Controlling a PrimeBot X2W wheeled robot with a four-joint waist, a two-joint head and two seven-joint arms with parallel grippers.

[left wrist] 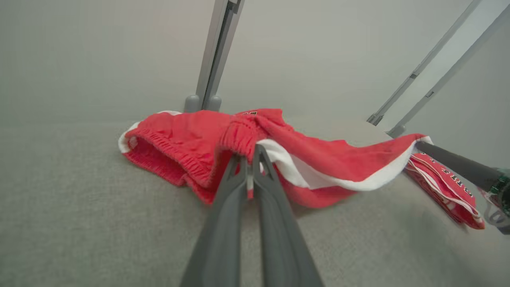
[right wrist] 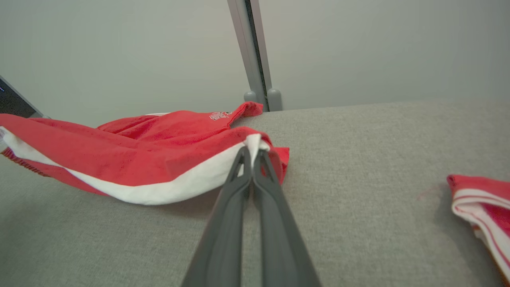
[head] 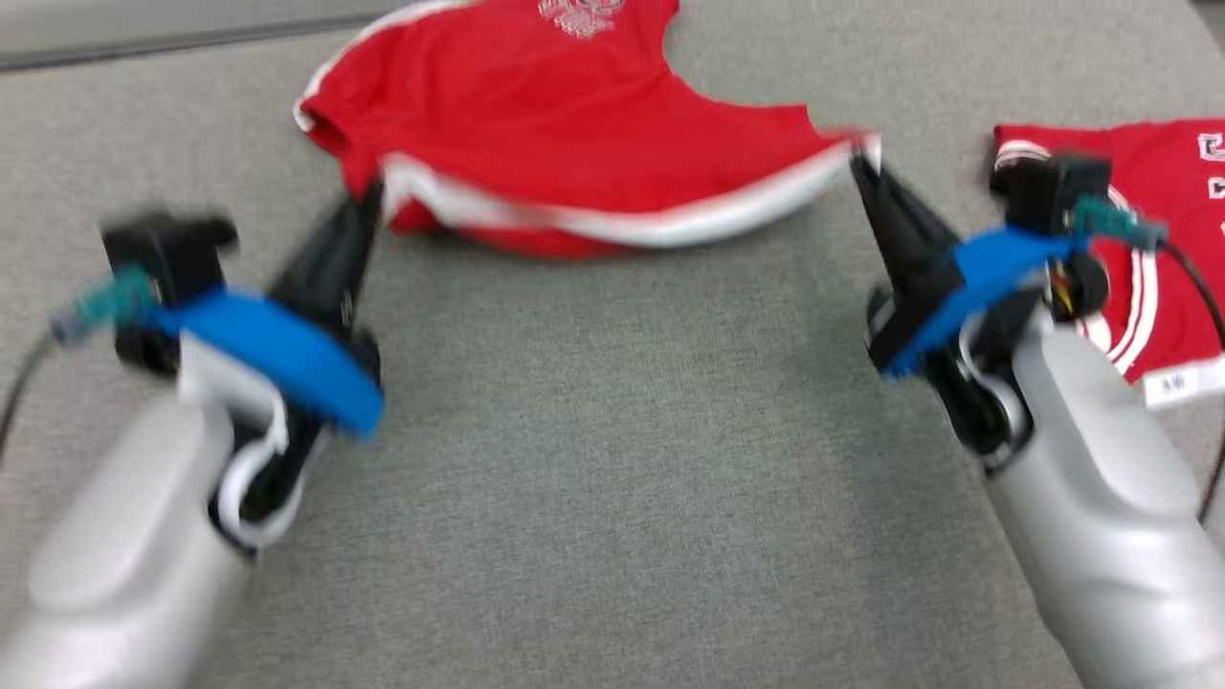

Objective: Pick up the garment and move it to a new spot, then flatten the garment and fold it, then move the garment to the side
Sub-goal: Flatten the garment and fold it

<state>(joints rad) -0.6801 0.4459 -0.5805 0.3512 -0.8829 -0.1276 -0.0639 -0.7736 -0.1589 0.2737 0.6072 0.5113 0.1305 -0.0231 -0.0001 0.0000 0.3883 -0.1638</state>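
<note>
Risk: both pinches sit on the thin white trim (head: 670,225), so a quick pull could slip a corner & the garment (head: 555,124) drops bunched, or drags onto the folded red piece (head: 1172,239) by the table's (head: 612,459) right edge. L gripper (head: 368,206) & R gripper (head: 861,158) are clamped tight on that trim. Garment: red shorts w/ elastic waist, sagging between them near the far edge.

We reach both pale forearms forward, left gripper (head: 368,203) and right gripper (head: 859,161) well apart, each with fingers pinched tight on an edge of the red shorts (head: 536,115).
</note>
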